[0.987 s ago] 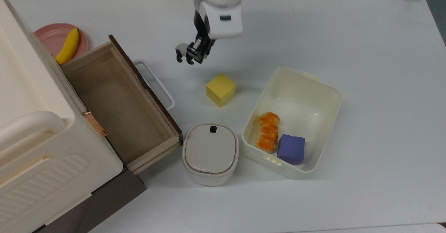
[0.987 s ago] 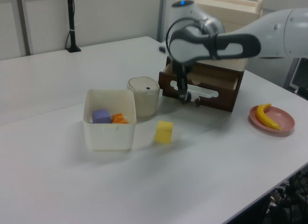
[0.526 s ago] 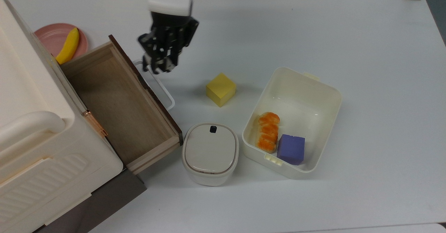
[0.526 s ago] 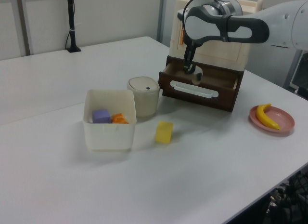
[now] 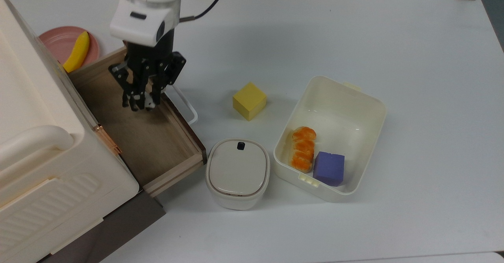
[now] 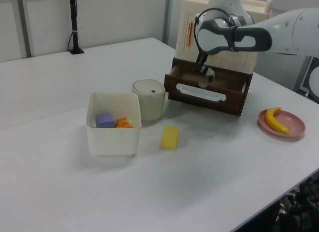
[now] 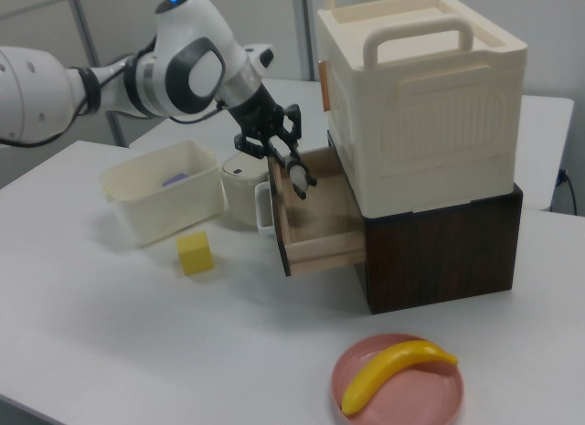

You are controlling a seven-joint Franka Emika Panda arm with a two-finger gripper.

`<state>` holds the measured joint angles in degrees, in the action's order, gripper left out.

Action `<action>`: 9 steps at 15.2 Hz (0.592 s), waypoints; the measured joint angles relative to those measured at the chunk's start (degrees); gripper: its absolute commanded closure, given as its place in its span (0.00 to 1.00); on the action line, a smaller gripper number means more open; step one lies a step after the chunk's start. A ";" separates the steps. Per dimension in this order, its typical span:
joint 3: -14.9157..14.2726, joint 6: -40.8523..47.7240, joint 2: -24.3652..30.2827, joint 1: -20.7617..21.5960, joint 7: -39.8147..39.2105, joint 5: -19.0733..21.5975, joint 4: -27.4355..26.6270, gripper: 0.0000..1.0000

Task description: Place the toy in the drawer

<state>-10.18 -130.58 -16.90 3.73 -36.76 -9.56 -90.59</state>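
Observation:
The tiny black-and-white toy (image 5: 148, 102) hangs between the fingertips of my gripper (image 5: 141, 102), which is shut on it. Both are above the inside of the open light-wood drawer (image 5: 157, 145), near its dark front edge and well above its floor. In the right view the gripper (image 7: 297, 174) points down into the drawer (image 7: 322, 235) with the toy (image 7: 301, 181) at its tips. In the left view the gripper (image 6: 205, 77) is just behind the drawer's brown front (image 6: 214, 98) with its white loop handle.
A cream cabinet (image 5: 23, 137) sits over the drawer. On the table stand a yellow cube (image 5: 249, 100), a round lidded pot (image 5: 238, 172), and a cream tub (image 5: 378, 101) with a purple cube (image 5: 329, 168) and bread. A banana (image 5: 76, 51) lies on a pink plate (image 5: 59, 38).
My gripper has carried the toy from above the table toward the top view's left, past the white handle and over the drawer's front edge, and now hangs higher, above the drawer.

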 measured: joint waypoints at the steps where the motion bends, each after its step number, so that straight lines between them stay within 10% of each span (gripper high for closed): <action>1: -0.03 -0.42 -0.80 -0.12 0.09 0.00 -0.02 0.49; 3: -0.04 -0.80 -2.25 -0.30 0.94 0.00 -0.03 0.36; 5: -0.04 -0.96 -2.94 -0.48 2.49 0.00 -0.01 0.00; 9: -0.06 -1.09 -2.71 -0.50 6.55 0.00 0.68 0.00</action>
<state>-10.24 -131.67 -19.61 3.23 -30.21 -9.56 -89.91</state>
